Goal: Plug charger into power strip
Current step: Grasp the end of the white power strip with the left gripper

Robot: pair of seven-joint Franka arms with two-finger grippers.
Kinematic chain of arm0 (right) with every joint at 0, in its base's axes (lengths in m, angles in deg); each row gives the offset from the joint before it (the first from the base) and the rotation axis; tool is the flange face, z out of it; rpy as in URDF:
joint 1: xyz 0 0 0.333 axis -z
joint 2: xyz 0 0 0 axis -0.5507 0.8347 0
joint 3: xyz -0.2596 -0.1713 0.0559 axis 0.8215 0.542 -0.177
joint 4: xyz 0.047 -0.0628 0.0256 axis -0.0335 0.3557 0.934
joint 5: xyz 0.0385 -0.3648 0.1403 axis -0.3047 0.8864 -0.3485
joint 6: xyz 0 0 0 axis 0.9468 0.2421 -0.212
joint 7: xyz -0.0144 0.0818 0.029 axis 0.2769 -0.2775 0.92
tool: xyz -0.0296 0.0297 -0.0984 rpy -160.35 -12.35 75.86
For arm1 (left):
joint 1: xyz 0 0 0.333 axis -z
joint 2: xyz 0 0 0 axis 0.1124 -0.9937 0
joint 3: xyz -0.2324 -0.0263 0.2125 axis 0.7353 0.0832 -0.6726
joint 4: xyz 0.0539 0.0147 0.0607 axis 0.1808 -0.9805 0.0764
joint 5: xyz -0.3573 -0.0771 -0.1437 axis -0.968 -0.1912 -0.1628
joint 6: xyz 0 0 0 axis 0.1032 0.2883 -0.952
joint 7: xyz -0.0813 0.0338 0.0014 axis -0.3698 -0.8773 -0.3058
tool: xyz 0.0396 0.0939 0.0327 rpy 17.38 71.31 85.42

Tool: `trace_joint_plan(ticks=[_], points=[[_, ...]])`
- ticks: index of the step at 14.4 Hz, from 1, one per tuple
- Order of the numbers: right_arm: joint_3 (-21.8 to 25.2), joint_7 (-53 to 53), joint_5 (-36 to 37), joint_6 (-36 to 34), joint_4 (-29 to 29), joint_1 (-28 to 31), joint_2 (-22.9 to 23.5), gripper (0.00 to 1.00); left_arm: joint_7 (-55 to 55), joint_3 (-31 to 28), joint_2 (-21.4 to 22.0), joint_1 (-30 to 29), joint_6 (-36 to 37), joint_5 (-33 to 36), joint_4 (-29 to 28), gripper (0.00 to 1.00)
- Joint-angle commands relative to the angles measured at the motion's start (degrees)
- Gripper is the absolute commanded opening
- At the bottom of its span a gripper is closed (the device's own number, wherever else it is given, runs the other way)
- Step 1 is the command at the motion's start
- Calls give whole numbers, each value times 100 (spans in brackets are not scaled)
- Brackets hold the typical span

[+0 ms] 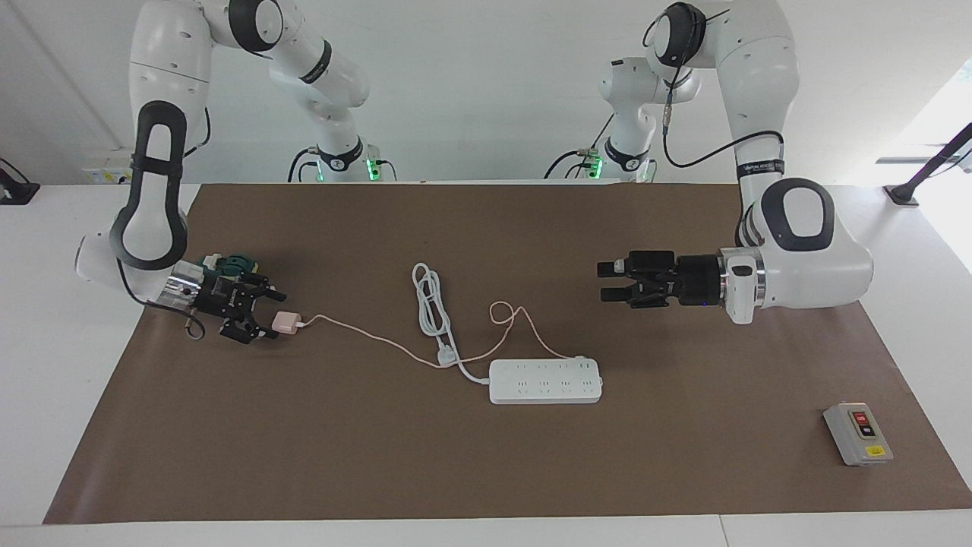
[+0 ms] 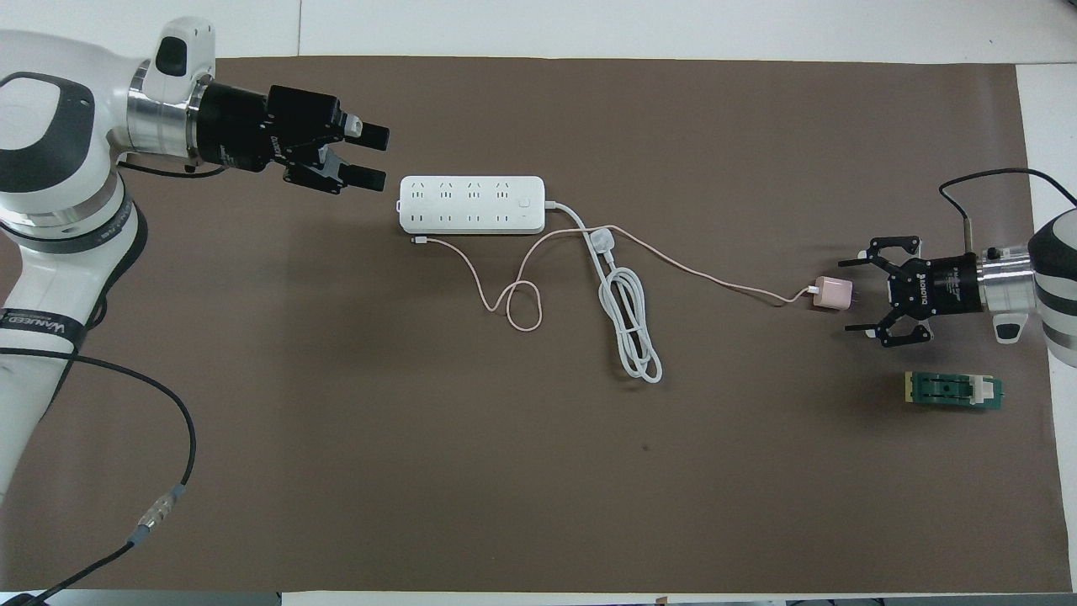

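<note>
The pale-pink charger lies on the brown mat toward the right arm's end of the table. Its thin pink cable runs in loops to the power strip, a white bar lying flat in the middle of the mat. My right gripper is open and low, and the charger sits at its fingertips, ungripped. My left gripper is open and empty, held in the air over the mat just off the power strip's end. It also shows in the overhead view.
The strip's thick white cord lies coiled nearer the robots, with its white plug beside the strip. A green block lies by the right gripper. A grey switch box sits at the left arm's end.
</note>
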Motion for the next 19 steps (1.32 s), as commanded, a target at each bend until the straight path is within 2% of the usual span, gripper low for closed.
trace_joint_plan(ticks=[1,3,6,8,14,16,19], points=[[-44,285,-282,214,188,3,-6,100,-541,-9,-383,-19,-94,-509,225,100],[-44,470,-423,373,250,-32,21,100,-1383,-61,-499,86,-103,-948,67,100],[-44,505,-423,390,250,-23,21,100,-1711,-61,-376,148,-130,-1299,-459,100],[-44,514,-536,426,250,-23,21,100,-2089,-70,-87,261,-147,-1739,-1152,100],[-44,689,-713,619,355,12,30,98,-2775,-61,994,482,-647,-2145,-3183,100],[-44,742,-713,628,408,12,21,78,-2785,-70,1214,604,-911,-2136,-3580,100],[-44,856,-713,637,443,29,12,27,-2794,-79,1215,701,-1009,-2136,-3660,100]])
